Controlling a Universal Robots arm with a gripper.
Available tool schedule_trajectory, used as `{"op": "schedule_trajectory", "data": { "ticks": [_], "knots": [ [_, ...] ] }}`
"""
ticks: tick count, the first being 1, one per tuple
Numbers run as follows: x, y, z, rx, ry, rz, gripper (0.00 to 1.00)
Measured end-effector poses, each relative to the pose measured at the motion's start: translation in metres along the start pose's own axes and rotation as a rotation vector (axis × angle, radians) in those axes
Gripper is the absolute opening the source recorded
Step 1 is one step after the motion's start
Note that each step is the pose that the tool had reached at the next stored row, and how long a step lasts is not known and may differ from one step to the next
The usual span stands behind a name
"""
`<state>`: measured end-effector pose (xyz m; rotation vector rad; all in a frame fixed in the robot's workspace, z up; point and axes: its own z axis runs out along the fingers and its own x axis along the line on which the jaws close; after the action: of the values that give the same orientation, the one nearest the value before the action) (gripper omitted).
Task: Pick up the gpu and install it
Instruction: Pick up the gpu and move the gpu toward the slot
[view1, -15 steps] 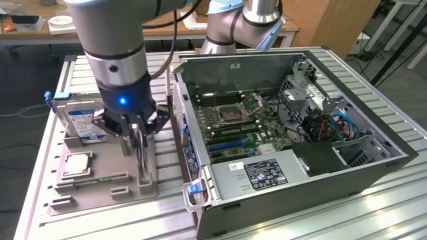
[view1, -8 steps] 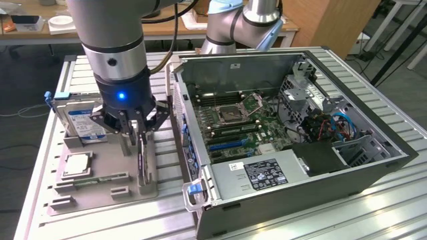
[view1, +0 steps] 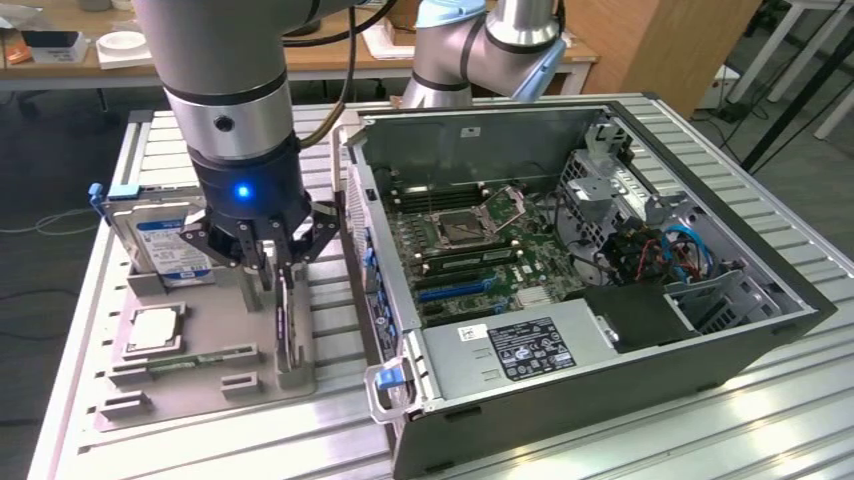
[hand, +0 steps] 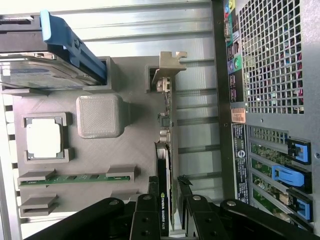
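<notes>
The gpu (view1: 284, 322) is a thin dark card standing on edge in a slot of the grey holder tray (view1: 200, 388), at the side nearest the computer case. In the wrist view the gpu (hand: 165, 165) runs lengthwise, and its pale metal bracket (hand: 168, 62) is at the far end. My gripper (view1: 274, 268) is directly above the card and its black fingers straddle the upper edge. The gripper (hand: 167, 194) is shut on the gpu, one finger pressed on each face. The card still rests in its slot.
The holder tray (hand: 135, 145) also carries a silver hard drive (view1: 167, 245) with blue rails, a processor chip (view1: 154, 328) and a green memory stick (view1: 187, 362). The open computer case (view1: 534, 250) lies close beside the tray, motherboard and blue slots (view1: 461, 290) exposed.
</notes>
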<state>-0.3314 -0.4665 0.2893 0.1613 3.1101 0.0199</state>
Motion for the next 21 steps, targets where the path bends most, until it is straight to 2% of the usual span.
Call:
{"op": "schedule_trajectory", "data": {
  "ticks": [17,19,20,21],
  "knots": [
    [0.0,0.0001,0.0001,-0.0001,0.0003,0.0,0.28],
    [0.0,0.0001,0.0001,-0.0001,0.0003,0.0,0.35],
    [0.0,0.0002,0.0001,0.0,0.0004,0.0,0.35],
    [0.0,0.0002,0.0001,0.0,0.0004,0.0,0.41]
  ]
}}
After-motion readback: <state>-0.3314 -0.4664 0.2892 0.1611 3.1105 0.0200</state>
